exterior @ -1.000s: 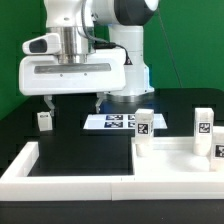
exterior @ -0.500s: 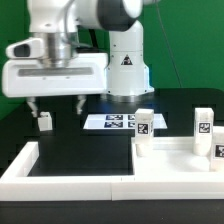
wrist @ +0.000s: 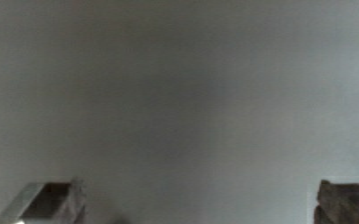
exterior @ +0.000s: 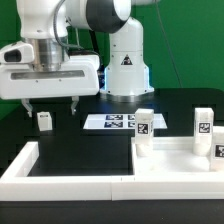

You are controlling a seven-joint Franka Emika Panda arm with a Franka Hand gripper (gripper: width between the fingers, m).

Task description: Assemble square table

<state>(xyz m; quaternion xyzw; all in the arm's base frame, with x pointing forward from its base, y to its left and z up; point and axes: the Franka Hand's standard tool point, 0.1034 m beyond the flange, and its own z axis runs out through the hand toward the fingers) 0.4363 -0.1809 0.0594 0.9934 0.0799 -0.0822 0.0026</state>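
Readable markings: a small triangular warning sign with a line of print too small to read is showing on the white robot base (exterior: 124, 62). Black-and-white square tags, carrying no legible text, are showing on the marker board (exterior: 110, 122) and on the legs (exterior: 144, 125). Wrist view: none.

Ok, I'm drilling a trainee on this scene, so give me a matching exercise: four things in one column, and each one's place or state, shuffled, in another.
Things:
1. claw
2. lone leg
3. marker board
4. square panel

Places or states:
A. lies flat in front of the robot base
B. open, holding nothing
C. at the exterior view's right, with tagged legs at it
D. stands alone on the black table, at the exterior view's left

Pairs: 1-B, 2-D, 3-A, 4-C
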